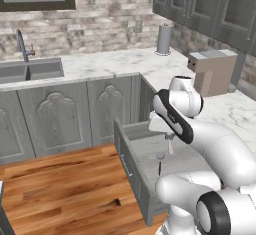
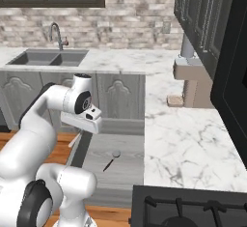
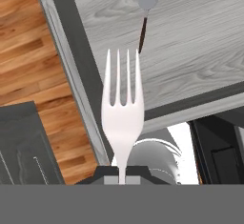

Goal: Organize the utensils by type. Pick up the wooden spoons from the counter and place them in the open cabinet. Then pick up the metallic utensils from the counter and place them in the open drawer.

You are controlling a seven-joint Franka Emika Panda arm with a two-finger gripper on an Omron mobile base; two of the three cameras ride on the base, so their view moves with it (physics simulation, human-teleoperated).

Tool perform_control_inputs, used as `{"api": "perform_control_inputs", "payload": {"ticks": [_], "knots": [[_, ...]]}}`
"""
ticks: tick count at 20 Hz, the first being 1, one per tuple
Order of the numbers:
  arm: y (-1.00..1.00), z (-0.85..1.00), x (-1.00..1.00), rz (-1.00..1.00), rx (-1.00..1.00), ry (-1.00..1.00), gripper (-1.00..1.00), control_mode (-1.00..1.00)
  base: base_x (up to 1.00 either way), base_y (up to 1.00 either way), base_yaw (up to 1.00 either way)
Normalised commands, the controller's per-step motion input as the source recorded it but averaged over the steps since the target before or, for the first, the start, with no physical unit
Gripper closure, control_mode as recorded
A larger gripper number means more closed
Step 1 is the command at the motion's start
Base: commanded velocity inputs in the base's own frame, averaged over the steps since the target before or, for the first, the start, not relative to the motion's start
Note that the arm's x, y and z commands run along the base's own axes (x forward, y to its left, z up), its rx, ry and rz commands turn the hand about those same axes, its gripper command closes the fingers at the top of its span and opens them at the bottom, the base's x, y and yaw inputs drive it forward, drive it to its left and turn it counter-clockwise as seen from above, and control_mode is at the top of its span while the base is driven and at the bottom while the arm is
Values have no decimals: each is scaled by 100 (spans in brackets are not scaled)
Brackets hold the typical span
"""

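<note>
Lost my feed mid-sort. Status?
Pincer shut on fork, above open drawer. Metal spoon already inside. Nothing in the way.

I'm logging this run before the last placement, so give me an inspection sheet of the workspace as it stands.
Surface: white marble counter with grey veins.
Job's things: open drawer pulled out, grey inside; metal spoon lies flat on its floor; white fork is held by the handle, tines pointing away from the hand, over the drawer.
Clutter: brown box-shaped appliance and paper towel roll on the counter.
End effector: end effector shut on the fork.
Cables: nothing seen.
Surroundings: sink with faucet, brick wall, dark upper cabinets, wooden floor, black stove.
</note>
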Motion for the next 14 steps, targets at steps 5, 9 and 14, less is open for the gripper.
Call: {"api": "perform_control_inputs", "payload": {"ticks": [5, 9, 14], "knots": [[0, 0, 0, 0, 0, 0, 100, 100, 0, 0, 0], [-14, -4, 9, 3, 0, 10, 100, -100, 0, -5, 0], [-36, -10, 36, 1, 0, 15, 100, -100, 0, 0, 0]]}}
